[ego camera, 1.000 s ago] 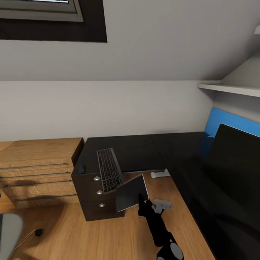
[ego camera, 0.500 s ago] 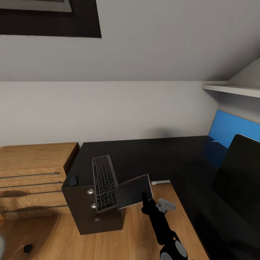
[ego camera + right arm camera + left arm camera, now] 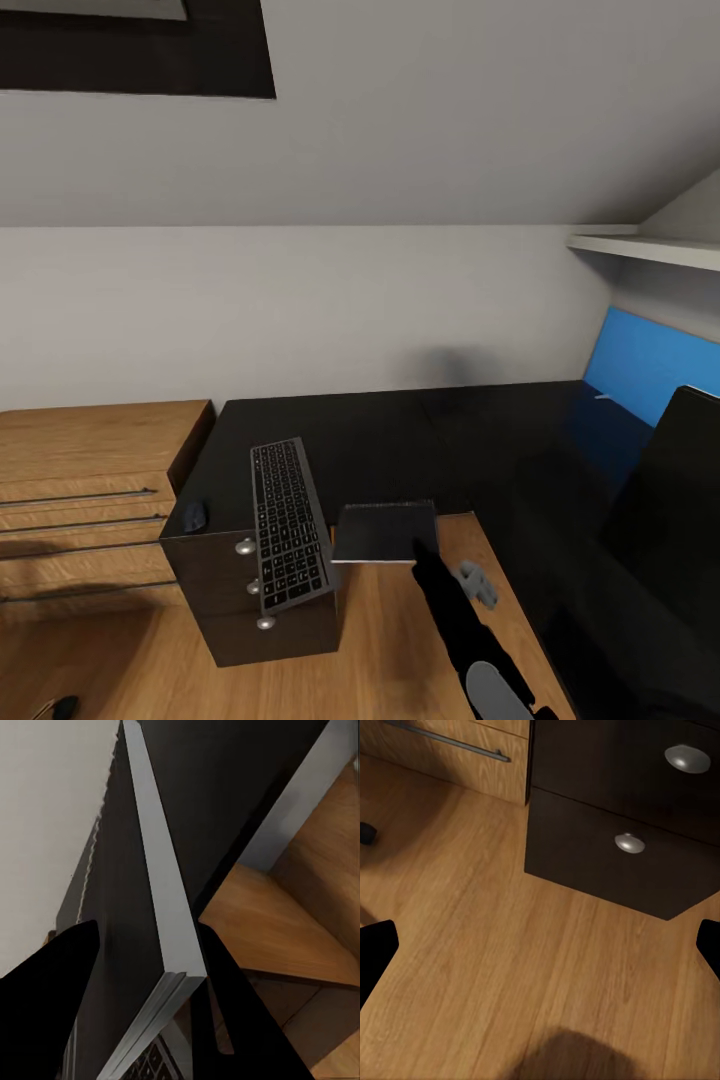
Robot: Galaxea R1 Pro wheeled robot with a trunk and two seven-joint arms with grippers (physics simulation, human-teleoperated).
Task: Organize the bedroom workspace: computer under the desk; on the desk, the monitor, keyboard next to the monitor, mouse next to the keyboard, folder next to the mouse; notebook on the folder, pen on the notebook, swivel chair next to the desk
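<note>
Head view: the right gripper (image 3: pixel 425 553) pinches the notebook (image 3: pixel 385 531), held flat beside the desk (image 3: pixel 400 430), spiral edge toward the wall. The keyboard (image 3: pixel 288 535) on the desk overhangs the drawers, long axis toward the wall.
Left wrist view: the left gripper (image 3: pixel 540 945) is spread above the floor (image 3: pixel 472 967).
Right wrist view: fingers (image 3: pixel 225 1005) clamp the notebook (image 3: pixel 161 892)

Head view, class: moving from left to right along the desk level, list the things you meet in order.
Wooden drawers → mouse → keyboard → notebook, held in the right claw → monitor.
</note>
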